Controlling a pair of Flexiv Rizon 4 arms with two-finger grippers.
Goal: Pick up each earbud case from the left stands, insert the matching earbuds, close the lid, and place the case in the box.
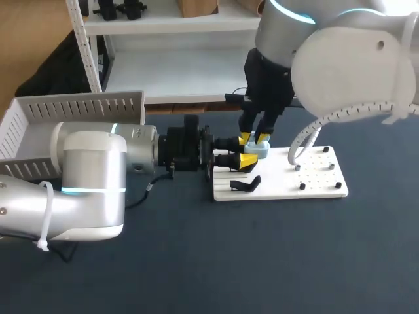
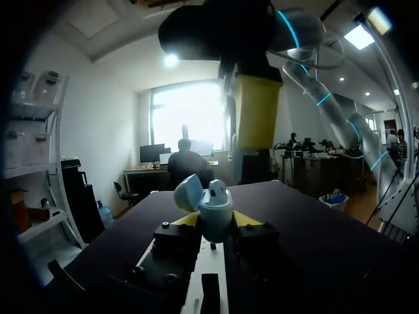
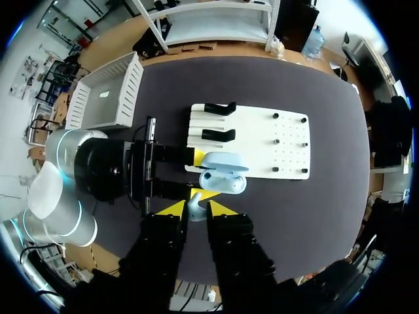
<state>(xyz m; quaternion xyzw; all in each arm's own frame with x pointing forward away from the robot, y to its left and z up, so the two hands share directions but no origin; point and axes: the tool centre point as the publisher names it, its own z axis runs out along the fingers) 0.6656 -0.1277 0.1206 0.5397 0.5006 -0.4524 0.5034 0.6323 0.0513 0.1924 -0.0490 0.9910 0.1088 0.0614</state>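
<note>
One case (image 3: 222,179) with lid open | our left gripper (image 2: 217,222) clamps it | our right gripper (image 3: 196,208) pinches an earbud (image 3: 195,211) above it | next, we think: lower it straight into its hole

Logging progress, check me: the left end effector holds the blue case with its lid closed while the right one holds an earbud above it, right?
No: the lid is open, as the right wrist view shows. The rest holds: the left end effector grips the case, the right end effector an earbud above it.
</note>
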